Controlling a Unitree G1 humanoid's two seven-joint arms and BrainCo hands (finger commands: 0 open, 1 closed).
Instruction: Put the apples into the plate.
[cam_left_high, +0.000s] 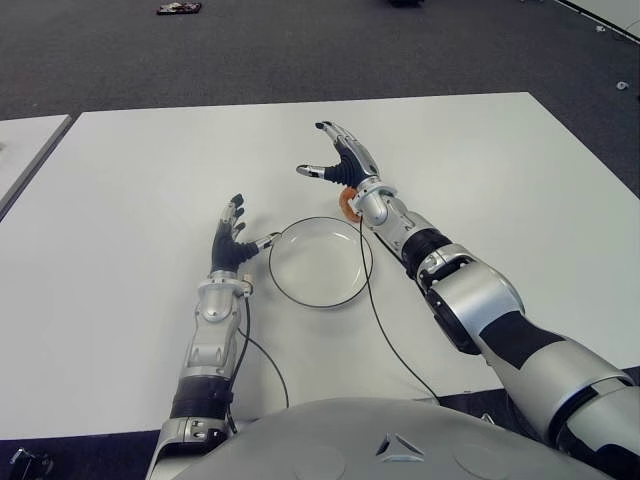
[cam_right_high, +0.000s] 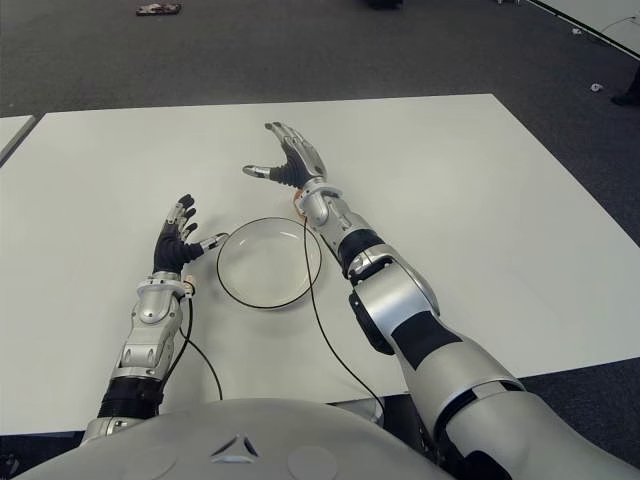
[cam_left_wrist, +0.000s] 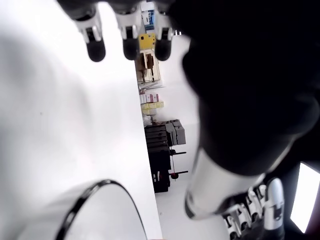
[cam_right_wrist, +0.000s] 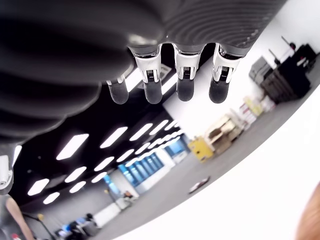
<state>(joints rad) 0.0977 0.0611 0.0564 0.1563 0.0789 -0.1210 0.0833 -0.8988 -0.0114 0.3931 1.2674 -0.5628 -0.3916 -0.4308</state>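
table (cam_left_high: 520, 200) white; plate (cam_left_high: 300, 292) white, dark rim; floor (cam_left_high: 300, 50) dark grey; both hands black palms, silver fingers.

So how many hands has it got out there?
2. The left hand, fingers spread, shows left of the plate; the right hand, open too, is beyond the plate's far rim.

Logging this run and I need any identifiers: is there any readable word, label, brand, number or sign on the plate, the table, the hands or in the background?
None can be read.
Plate, table, left hand and right hand: no print visible.
Yellow boxes on background shelves, in the left wrist view: any markings too blurred to read.
Dark object on the floor: too small to read.
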